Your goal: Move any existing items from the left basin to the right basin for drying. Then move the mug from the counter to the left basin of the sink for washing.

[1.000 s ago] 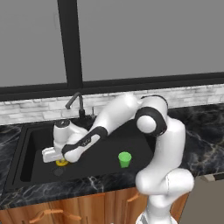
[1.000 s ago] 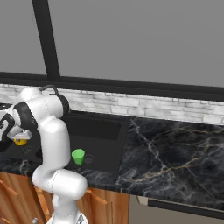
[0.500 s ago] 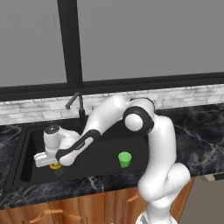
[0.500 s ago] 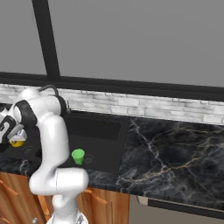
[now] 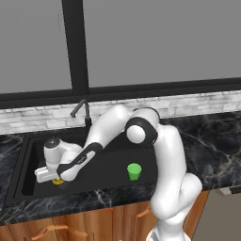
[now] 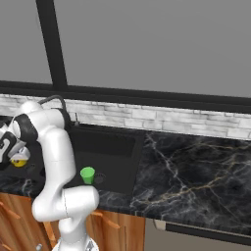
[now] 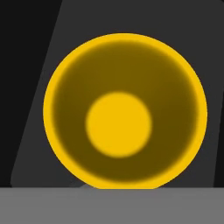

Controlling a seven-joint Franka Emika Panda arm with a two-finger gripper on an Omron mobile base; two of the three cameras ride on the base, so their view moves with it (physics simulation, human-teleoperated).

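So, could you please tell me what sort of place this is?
A simulated kitchen, apparently: a wide matte black double sink with a dark curved faucet, set in a glossy black marble counter above wooden cabinets.

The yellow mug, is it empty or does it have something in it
Empty. The hand view looks straight down into the yellow mug: round rim, bare yellow bottom, nothing inside. It sits under the gripper in the left basin.
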